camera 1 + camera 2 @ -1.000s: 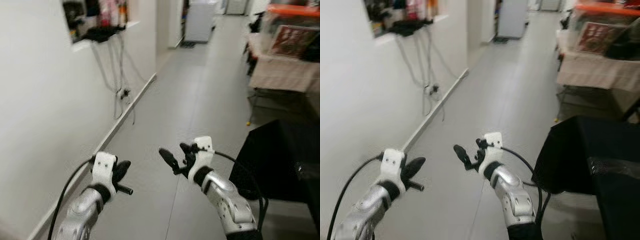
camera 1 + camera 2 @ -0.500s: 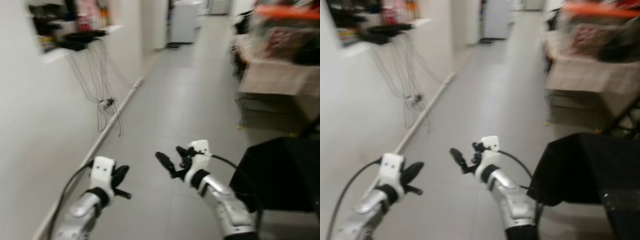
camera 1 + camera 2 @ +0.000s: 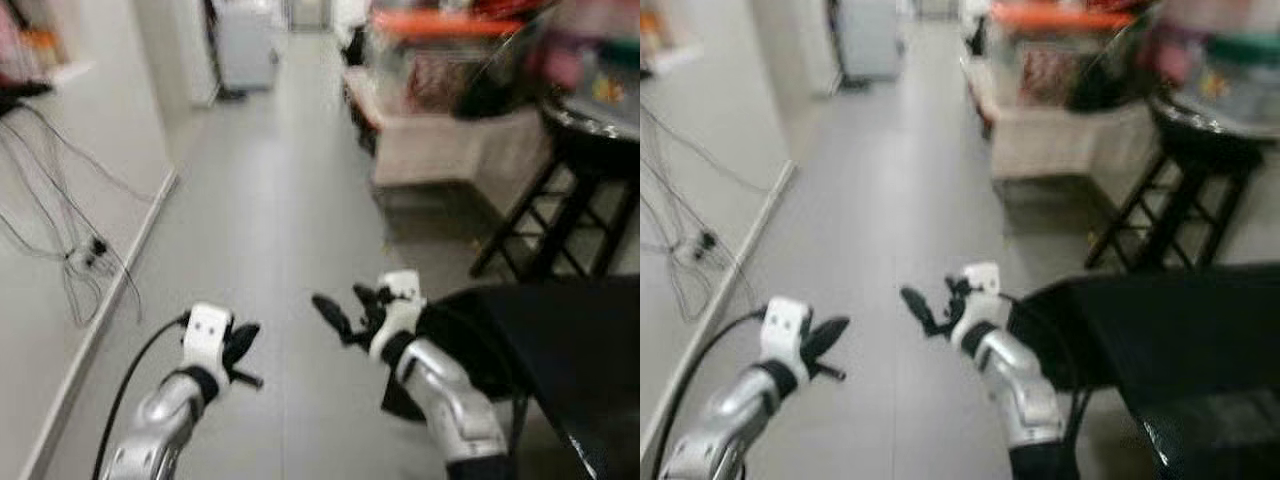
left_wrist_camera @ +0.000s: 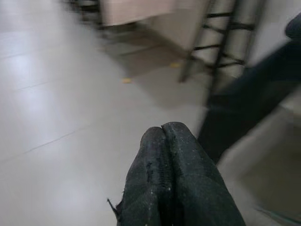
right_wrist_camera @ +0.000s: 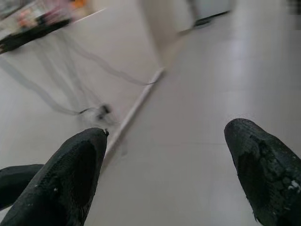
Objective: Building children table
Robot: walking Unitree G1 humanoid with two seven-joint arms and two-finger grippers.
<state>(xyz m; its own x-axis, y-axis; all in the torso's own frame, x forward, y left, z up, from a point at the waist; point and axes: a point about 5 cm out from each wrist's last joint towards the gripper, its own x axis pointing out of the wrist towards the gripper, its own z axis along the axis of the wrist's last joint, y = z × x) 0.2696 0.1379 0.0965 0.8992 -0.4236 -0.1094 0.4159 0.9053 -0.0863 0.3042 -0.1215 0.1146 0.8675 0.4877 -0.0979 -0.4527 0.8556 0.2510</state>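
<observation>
Grey floor tiles [image 3: 270,220] ran up the frame's middle, where the left tool [image 3: 243,352] hovered pinched closed lower left, the right tool [image 3: 345,312] spread open at centre, both empty, beside a black counter [image 3: 560,340] lower right.

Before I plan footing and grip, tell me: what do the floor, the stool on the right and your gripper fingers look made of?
Floor: large pale grey tiles, smooth with a soft sheen; thin joint lines show.
Stool: dark, likely painted metal or wood; blur leaves it open.
Left gripper fingers: black, matte, finely textured, probably rubber, pressed together.
Right gripper fingers: same pebbled black, apart.
</observation>
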